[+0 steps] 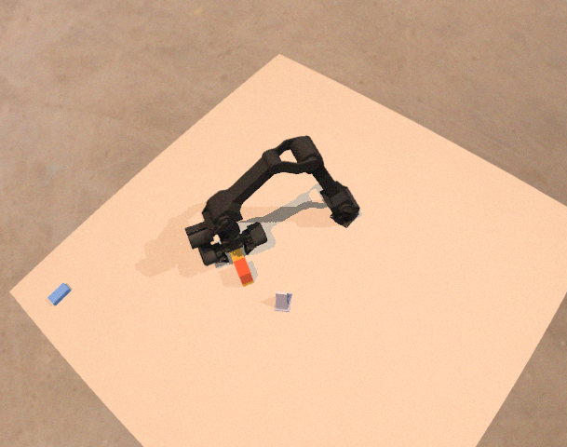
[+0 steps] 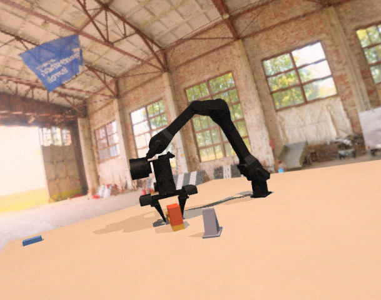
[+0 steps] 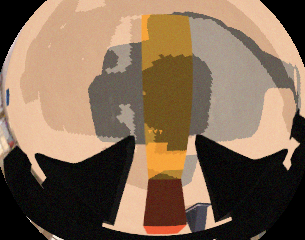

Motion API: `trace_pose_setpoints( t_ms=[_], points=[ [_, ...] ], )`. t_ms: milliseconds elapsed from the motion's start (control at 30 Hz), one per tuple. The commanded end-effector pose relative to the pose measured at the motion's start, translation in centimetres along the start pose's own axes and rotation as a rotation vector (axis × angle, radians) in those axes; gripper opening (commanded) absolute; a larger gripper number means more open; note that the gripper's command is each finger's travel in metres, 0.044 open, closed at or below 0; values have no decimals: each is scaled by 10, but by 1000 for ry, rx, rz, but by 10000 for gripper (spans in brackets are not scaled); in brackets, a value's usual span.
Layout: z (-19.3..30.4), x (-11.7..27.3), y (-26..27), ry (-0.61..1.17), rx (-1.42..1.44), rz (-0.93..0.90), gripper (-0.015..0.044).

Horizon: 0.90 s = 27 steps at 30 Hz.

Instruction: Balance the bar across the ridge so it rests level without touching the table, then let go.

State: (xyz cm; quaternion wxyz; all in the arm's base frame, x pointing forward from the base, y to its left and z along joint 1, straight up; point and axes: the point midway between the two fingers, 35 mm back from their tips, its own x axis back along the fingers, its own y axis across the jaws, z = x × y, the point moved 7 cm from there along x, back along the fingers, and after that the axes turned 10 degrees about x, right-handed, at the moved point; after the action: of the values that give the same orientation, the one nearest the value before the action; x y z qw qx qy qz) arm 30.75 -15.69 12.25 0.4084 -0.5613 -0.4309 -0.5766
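Partly hidden from above, yellow bar (image 1: 237, 255) (image 2: 178, 227) (image 3: 167, 100) inside wide-set hand (image 1: 236, 255) (image 2: 174, 219) (image 3: 166, 140), gap either side

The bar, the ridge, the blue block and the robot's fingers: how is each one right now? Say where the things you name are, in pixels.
Bar (image 1: 236, 255) (image 3: 167, 100): yellow, lying on the table, not on the ridge, between the fingers but not gripped.
Red block (image 1: 242, 269) (image 2: 174, 214) (image 3: 164, 202): sitting on one end of the bar.
Ridge (image 1: 281, 301) (image 2: 210, 222) (image 3: 197, 217): standing upright, nothing across it.
Blue block (image 1: 59, 293) (image 2: 32, 240): lying flat near the table's edge.
Fingers (image 2: 174, 219): open, one on each side of the bar.
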Motion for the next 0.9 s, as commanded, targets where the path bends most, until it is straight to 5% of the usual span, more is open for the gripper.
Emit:
trace_pose_setpoints(
  t_ms=[0, 300, 433, 867],
  points=[
    [0, 0, 0, 0, 0, -1, 184],
    [0, 0, 0, 0, 0, -1, 104],
    [0, 6, 1, 0, 0, -1, 0],
    [-1, 39, 6, -2, -1, 0, 0]
  ],
)
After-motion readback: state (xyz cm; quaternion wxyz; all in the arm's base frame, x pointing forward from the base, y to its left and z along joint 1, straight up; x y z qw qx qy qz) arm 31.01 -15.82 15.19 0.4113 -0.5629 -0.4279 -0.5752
